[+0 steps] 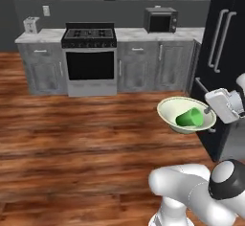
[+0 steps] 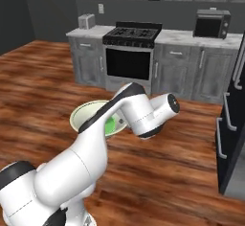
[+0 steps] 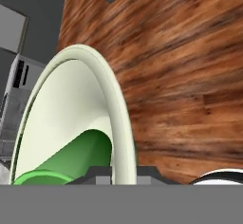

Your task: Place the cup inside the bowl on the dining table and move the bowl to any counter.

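Bowl (image 1: 173, 116), cup (image 1: 190, 118) lying on its side inside: rim pinched in the narrow hand (image 1: 210, 111), carried over floor; counter (image 1: 158, 33) far ahead.

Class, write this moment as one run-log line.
phase: carrying | bowl: held by rim, above floor | cup: lying inside bowl | jaws: shut on bowl rim
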Controlling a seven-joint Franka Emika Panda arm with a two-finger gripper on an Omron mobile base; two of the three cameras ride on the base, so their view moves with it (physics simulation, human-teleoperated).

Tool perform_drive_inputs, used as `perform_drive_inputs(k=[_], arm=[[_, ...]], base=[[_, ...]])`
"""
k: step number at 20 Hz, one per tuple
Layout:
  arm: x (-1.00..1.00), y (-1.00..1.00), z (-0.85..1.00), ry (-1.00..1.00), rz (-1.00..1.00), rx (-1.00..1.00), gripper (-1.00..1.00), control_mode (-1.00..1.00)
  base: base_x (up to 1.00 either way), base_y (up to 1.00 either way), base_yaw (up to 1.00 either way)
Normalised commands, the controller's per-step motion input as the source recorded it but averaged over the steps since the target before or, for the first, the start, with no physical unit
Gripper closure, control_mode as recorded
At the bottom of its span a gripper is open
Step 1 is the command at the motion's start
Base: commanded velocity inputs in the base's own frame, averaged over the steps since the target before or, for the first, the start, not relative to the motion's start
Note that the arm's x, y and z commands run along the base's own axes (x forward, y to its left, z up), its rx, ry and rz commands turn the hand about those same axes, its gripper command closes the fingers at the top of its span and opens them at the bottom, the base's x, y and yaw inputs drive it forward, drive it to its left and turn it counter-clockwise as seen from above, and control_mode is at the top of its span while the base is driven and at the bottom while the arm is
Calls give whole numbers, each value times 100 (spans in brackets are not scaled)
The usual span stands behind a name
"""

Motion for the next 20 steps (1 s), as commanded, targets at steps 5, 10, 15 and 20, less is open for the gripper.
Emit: perform_drive_inputs(k=[5, 10, 15, 20], arm=[[0, 0, 0, 0, 0, 0, 100, 100], [0, 0, 0, 0, 0, 0, 100, 100], [0, 0, 0, 0, 0, 0, 100, 100], [0, 0, 0, 0, 0, 0, 100, 100]], base=[[100, -44, 0], [100, -48, 0], [100, -33, 0], [68, -1, 0]])
